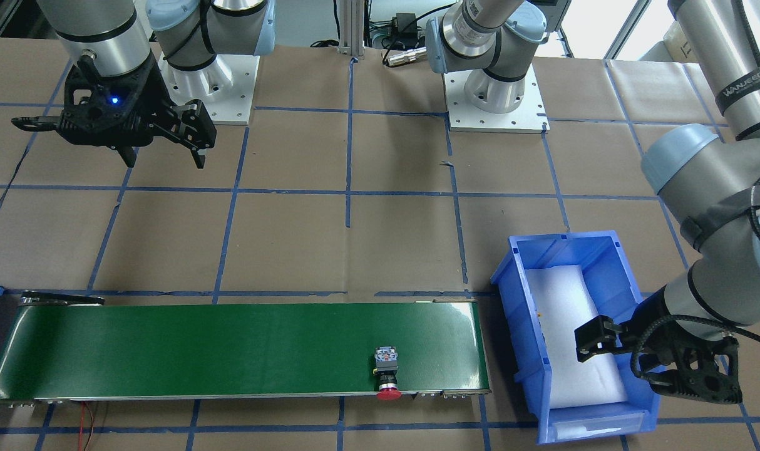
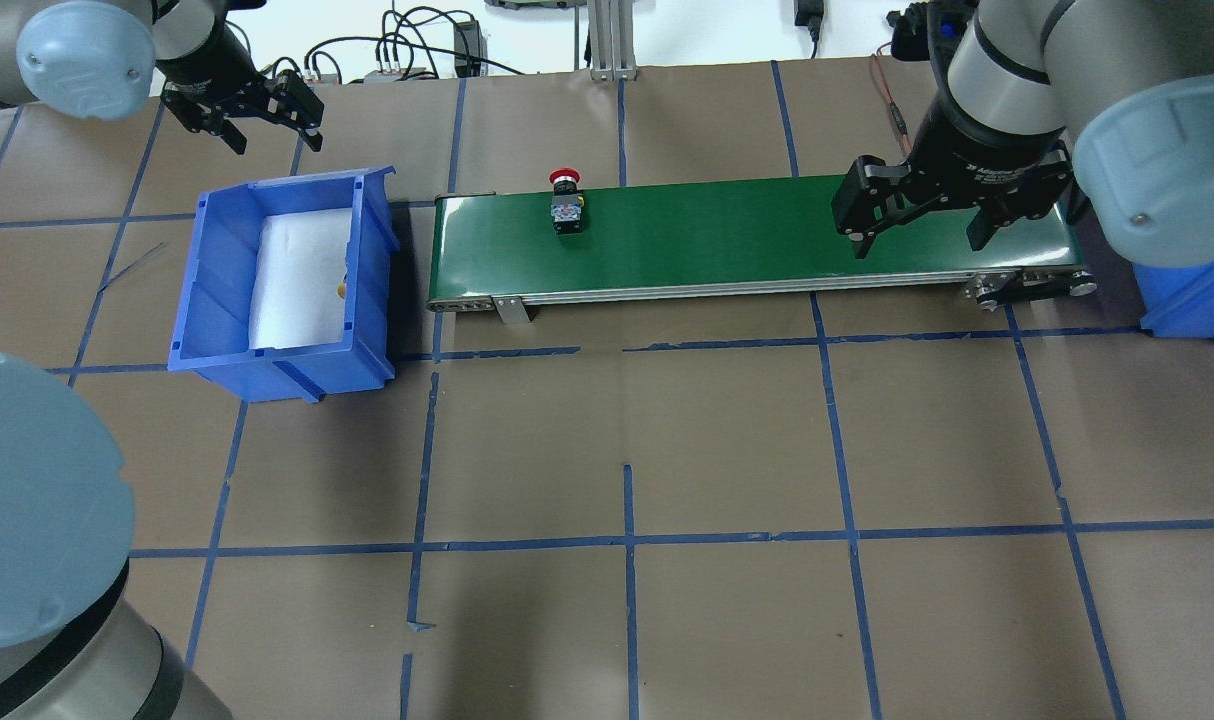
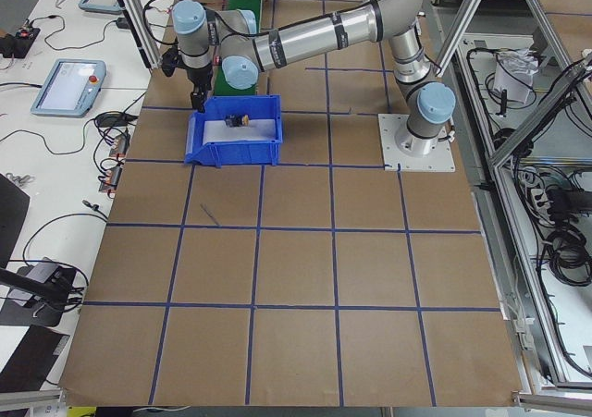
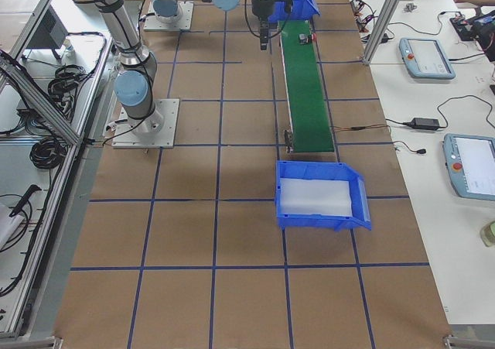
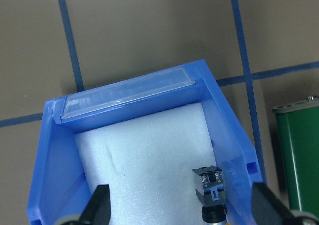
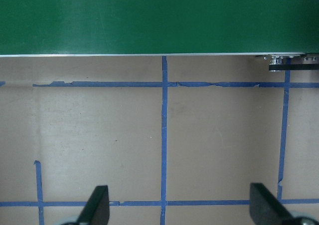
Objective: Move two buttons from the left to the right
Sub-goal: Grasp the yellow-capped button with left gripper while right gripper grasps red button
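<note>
This looks like your second pick: red button (image 2: 565, 200) lies on the belt (image 2: 767, 230) near its left end, yellow button (image 5: 211, 189) sits in the blue bin (image 2: 217, 290) below your left pincer (image 2: 273, 133), held apart, so lower around it; right pincer (image 2: 917, 240), also apart, hovers near the belt's right end.

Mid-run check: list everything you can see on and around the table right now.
red-capped button: one, red cap and black body, on the belt's far edge, nearer the left bin.
second button: one, black with a grey block, on the foam in the left bin.
conveyor belt: one, green, between the bins.
left bin: one, blue.
right bin: one, blue.
foam liner: white, one per bin.
table: brown, blue tape grid.
left end effector: black, open, above the left bin.
right end effector: black, open, raised near the belt's right end.
</note>
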